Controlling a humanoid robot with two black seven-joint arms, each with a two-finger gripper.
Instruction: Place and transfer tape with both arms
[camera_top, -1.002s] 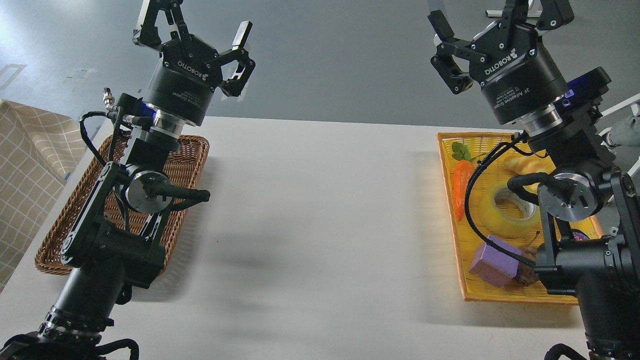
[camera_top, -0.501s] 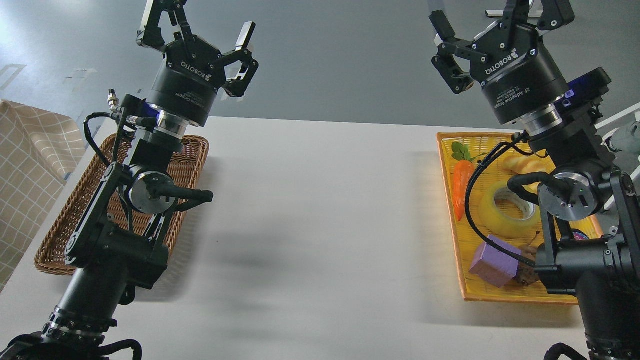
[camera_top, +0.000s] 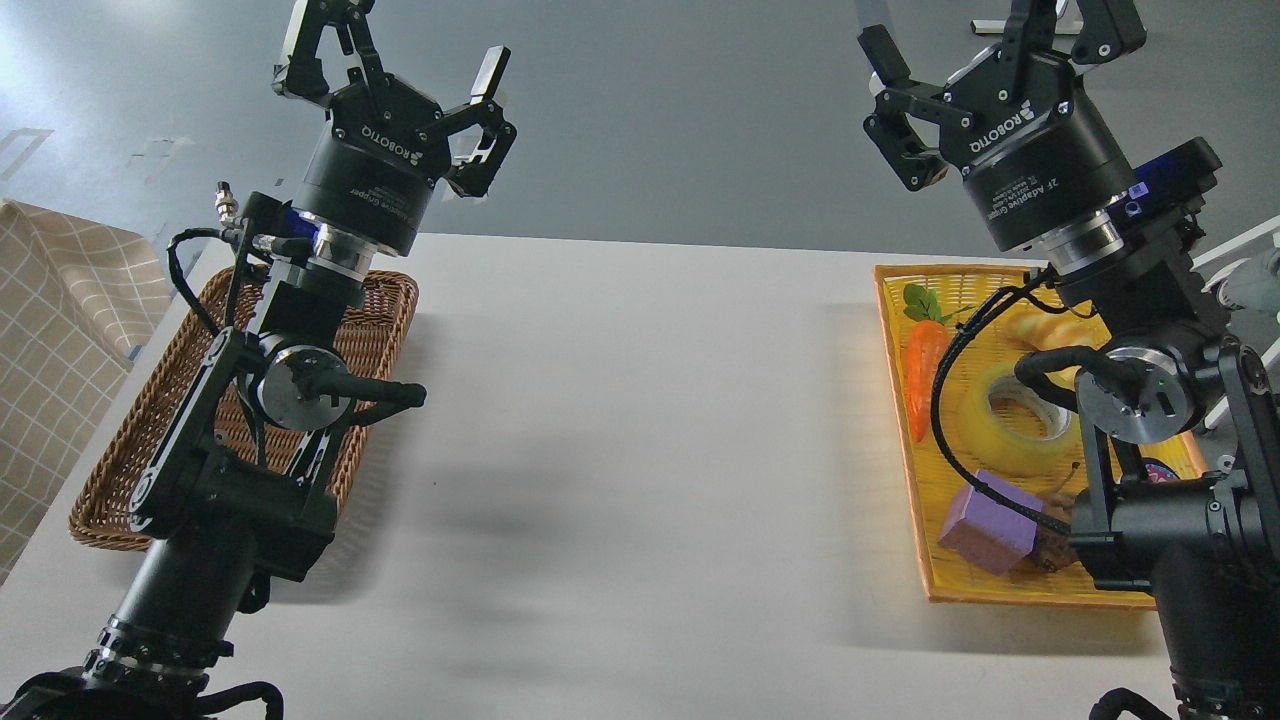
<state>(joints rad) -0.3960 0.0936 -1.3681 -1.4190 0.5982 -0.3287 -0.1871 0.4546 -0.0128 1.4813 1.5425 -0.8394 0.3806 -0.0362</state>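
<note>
The tape (camera_top: 1005, 425), a wide translucent yellow roll with a grey-white core, lies flat in the yellow tray (camera_top: 915, 480) at the right, partly behind my right arm's cable and wrist. My right gripper (camera_top: 985, 45) is open and empty, raised high above the tray's far end. My left gripper (camera_top: 395, 50) is open and empty, raised high above the far end of the brown wicker basket (camera_top: 120, 470) at the left. Both grippers are well apart from the tape.
The yellow tray also holds an orange toy carrot (camera_top: 922, 375), a yellowish bread roll (camera_top: 1045, 328), a purple block (camera_top: 985, 535) and a small brown item beside it. A checked cloth (camera_top: 50, 340) lies off the table's left edge. The white table (camera_top: 640, 450) spans between basket and tray.
My left gripper has barely moved. The right arm has barely moved. The tape has not moved.
</note>
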